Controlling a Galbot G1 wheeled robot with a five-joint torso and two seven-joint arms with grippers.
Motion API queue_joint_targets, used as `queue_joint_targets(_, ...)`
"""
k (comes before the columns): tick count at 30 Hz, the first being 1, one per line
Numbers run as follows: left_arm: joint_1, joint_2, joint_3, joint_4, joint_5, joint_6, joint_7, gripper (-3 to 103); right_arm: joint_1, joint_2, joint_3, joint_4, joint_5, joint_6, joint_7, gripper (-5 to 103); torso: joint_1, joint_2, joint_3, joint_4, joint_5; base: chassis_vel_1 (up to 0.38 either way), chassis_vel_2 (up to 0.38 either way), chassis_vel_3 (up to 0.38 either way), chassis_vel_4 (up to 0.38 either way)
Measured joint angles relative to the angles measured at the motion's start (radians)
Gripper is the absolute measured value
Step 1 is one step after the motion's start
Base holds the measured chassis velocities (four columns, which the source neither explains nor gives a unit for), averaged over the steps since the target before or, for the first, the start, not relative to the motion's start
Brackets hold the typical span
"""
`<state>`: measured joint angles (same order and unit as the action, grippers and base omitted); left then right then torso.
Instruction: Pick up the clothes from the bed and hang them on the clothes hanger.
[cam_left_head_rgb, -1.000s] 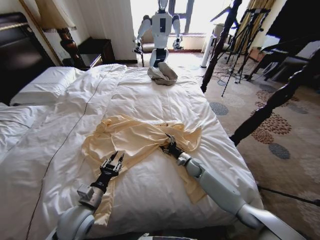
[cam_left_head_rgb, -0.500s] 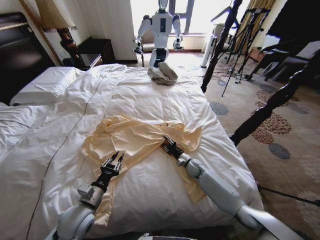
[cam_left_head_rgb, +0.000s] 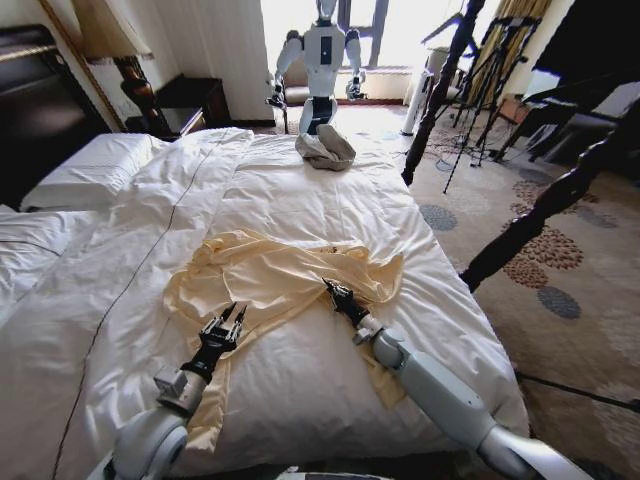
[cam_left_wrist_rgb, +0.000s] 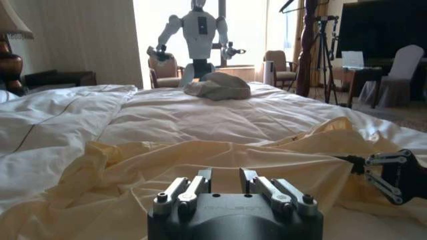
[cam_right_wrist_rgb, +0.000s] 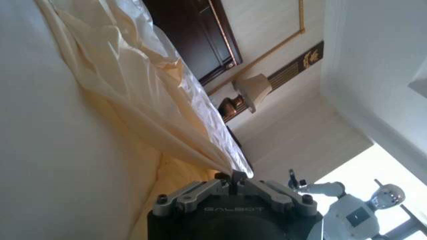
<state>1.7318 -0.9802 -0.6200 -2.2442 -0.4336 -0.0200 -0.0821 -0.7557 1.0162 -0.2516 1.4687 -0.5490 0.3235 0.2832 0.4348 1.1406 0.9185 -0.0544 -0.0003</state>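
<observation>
The clothes (cam_left_head_rgb: 270, 272), a pale yellow thin top, lie crumpled across the white duvet of the bed (cam_left_head_rgb: 300, 190). My right gripper (cam_left_head_rgb: 335, 292) is shut on a fold at the top's right side; in the right wrist view the fingertips (cam_right_wrist_rgb: 233, 179) pinch the cloth's edge (cam_right_wrist_rgb: 133, 85), which runs taut away from them. My left gripper (cam_left_head_rgb: 228, 318) rests open at the top's near left edge, its fingers (cam_left_wrist_rgb: 200, 181) spread just above the yellow cloth (cam_left_wrist_rgb: 200, 155). From the left wrist, the right gripper (cam_left_wrist_rgb: 390, 170) shows farther off. The clothes hanger is partly in view at the upper right.
A grey-beige cloth bundle (cam_left_head_rgb: 324, 148) lies at the bed's far end. A white humanoid robot (cam_left_head_rgb: 322, 50) stands beyond it. Dark wooden posts (cam_left_head_rgb: 435, 90) and tripods (cam_left_head_rgb: 490, 70) stand on the patterned carpet to the right. Pillows (cam_left_head_rgb: 85, 165), a lamp (cam_left_head_rgb: 120, 40) and a nightstand (cam_left_head_rgb: 190, 100) are on the left.
My right gripper has drawn slightly nearer to me while holding the fold, and the cloth's right side has bunched up around it. The left arm has stayed where it was.
</observation>
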Motion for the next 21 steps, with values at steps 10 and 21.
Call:
queue_joint_targets(10,0.010,0.002,-0.005,-0.009,0.003,0.000,0.000,30,-0.172,-0.252,0.020,0.355,0.316,-0.086,-0.149,0,0.000,0.000,0.000,-0.0001,0.0001,0.000,0.000,0.000,0.000)
queue_joint_targets(21,0.016,0.001,-0.011,-0.024,0.006,0.000,0.001,30,-0.353,-0.415,0.117,0.639,0.560,-0.149,-0.323,0,0.000,0.000,0.000,0.0000,0.0001,0.000,0.000,0.000,0.000)
